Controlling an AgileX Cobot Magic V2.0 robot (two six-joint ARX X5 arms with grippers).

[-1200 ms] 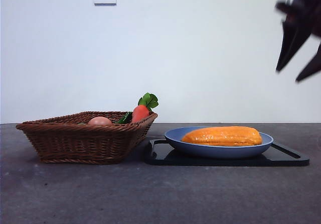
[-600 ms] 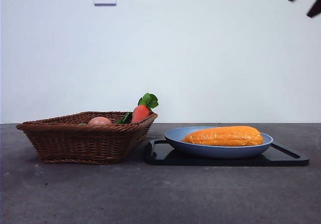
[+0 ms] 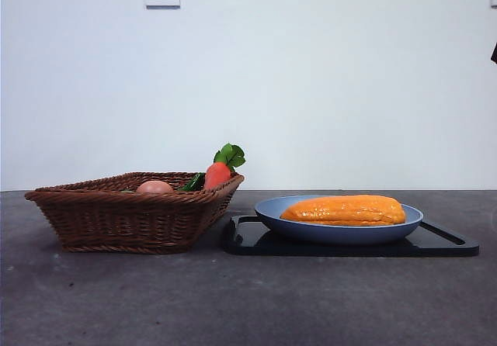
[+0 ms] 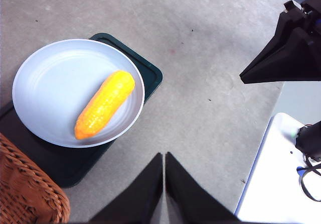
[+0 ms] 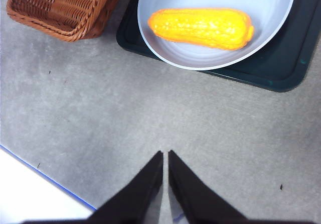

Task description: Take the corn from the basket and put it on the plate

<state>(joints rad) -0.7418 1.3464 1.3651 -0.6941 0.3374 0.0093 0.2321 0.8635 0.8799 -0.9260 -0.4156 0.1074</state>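
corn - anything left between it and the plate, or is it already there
Nothing stands in the way: the corn already lies inside the plate, which sits on the black tray. Both grippers, left and right, are shut and hang apart from it over bare table, holding nothing.

Grey table [image 3: 233, 307] carries basket [image 3: 124, 218] and tray [image 3: 443, 241].
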